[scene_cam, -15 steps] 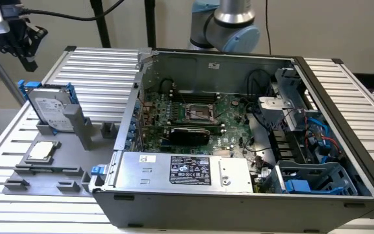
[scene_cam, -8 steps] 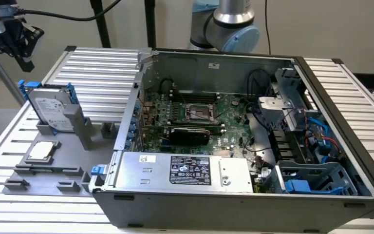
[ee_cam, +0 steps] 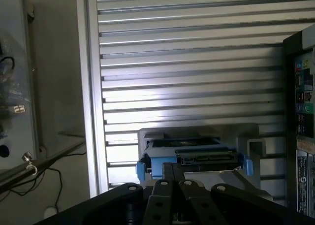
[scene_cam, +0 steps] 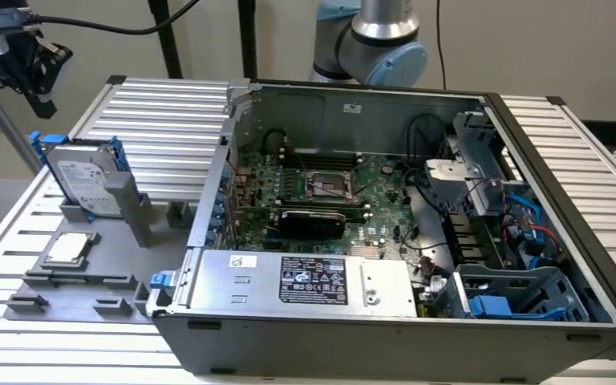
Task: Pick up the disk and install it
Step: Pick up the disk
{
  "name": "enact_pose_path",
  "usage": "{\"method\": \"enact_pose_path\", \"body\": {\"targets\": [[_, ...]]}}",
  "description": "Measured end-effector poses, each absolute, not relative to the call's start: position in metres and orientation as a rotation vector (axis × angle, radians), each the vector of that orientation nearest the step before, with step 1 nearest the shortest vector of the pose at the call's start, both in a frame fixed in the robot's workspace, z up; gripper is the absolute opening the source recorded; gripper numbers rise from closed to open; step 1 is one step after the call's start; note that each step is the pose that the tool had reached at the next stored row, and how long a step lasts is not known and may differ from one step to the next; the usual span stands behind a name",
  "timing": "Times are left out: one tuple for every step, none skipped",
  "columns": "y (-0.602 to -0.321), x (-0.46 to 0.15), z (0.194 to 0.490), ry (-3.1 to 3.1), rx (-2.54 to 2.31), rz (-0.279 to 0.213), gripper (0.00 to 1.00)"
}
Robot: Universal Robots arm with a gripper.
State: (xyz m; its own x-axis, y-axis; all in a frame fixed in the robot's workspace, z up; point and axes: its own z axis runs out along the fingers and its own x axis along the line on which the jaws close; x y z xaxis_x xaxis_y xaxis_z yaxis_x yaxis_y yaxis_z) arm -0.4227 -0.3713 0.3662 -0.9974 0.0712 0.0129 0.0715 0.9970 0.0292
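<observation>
Count at the left: one disk [scene_cam: 83,178] and one square silver chip [scene_cam: 70,247], both seated in one grey holder [scene_cam: 115,241] on the slatted surface [scene_cam: 169,112]. The disk stands on edge at the far end of the holder. Its long axis is upright and its broad labelled face is turned toward the near left. It is a flat silver-grey metal drive with a white printed label, clipped in a bright blue carrier frame that shows along both upright edges. The chip lies flat, nearer than the disk and apart from it.

In the wrist view the gripper [ee_cam: 173,172] looks onto the disk's upper edge. The gripper is together.

To the right stands one open computer case [scene_cam: 394,345]. It contains one green circuit board [scene_cam: 330,188] and, at its near side, one silver box [scene_cam: 308,281] with a black label. One arm [scene_cam: 378,32] rises behind the case.
</observation>
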Motion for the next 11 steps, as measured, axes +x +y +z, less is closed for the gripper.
{"method": "enact_pose_path", "body": {"targets": [[-0.3713, -0.4227, 0.3662, -3.127, -0.112, -0.046, 0.0], [-0.3713, -0.4227, 0.3662, -3.127, -0.112, -0.046, 0.0], [-0.3713, -0.4227, 0.3662, -3.127, -0.112, -0.046, 0.0], [-0.3713, -0.4227, 0.3662, -3.127, -0.11, -0.046, 0.0], [-0.3713, -0.4227, 0.3662, -3.128, -0.094, -0.046, 0.0], [-0.3713, -0.4227, 0.3662, -3.128, -0.068, -0.046, 0.0], [-0.3713, -0.4227, 0.3662, -3.128, -0.038, -0.046, 0.0], [-0.3713, -0.4227, 0.3662, -3.128, -0.01, -0.046, 0.0], [-0.3713, -0.4227, 0.3662, -3.128, 0.018, -0.046, 0.0], [-0.3713, -0.4227, 0.3661, -3.128, 0.046, -0.045, 0.0], [-0.3713, -0.4227, 0.366, -3.127, 0.075, -0.045, 0.0]]}}
